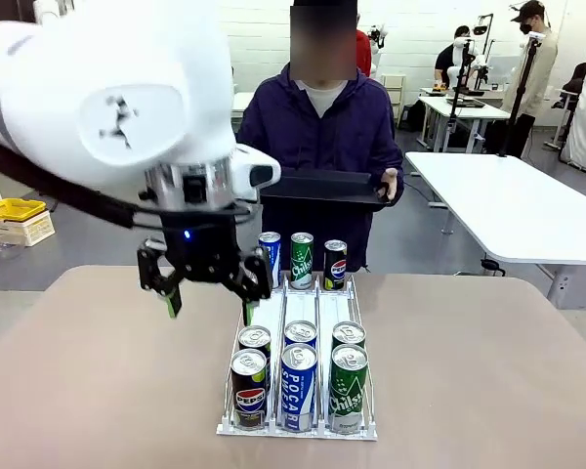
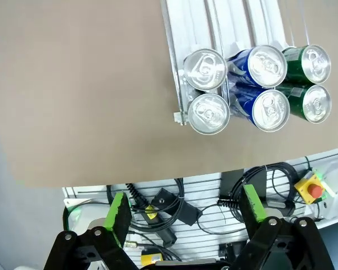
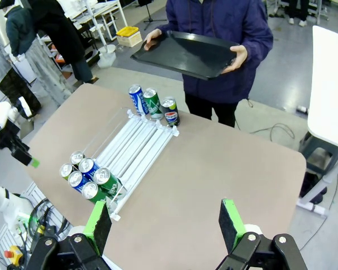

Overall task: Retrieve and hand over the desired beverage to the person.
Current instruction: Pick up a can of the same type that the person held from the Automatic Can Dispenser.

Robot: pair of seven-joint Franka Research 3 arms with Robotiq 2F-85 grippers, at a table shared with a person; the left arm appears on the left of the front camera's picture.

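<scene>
**Left arm poised beside the can rack, both claws empty**

The left gripper point(image 1: 210, 305) hangs with jaws spread and empty, near the left side of the white rack point(image 1: 298, 431). At the rack's near end stand, left to right, a Pepsi can point(image 1: 249, 389), a Pocari can point(image 1: 298, 388) and a Chilsung can point(image 1: 348, 389). Which is wanted cannot be told. Beyond, the person point(image 1: 322, 127) holds a black tray point(image 1: 322, 186). The right gripper point(image 3: 164, 224), likewise spread and empty, sits high over the table. Hazard: the cans stand packed together, so a descending finger may strike a neighbour or a rail and tip a can.
</scene>
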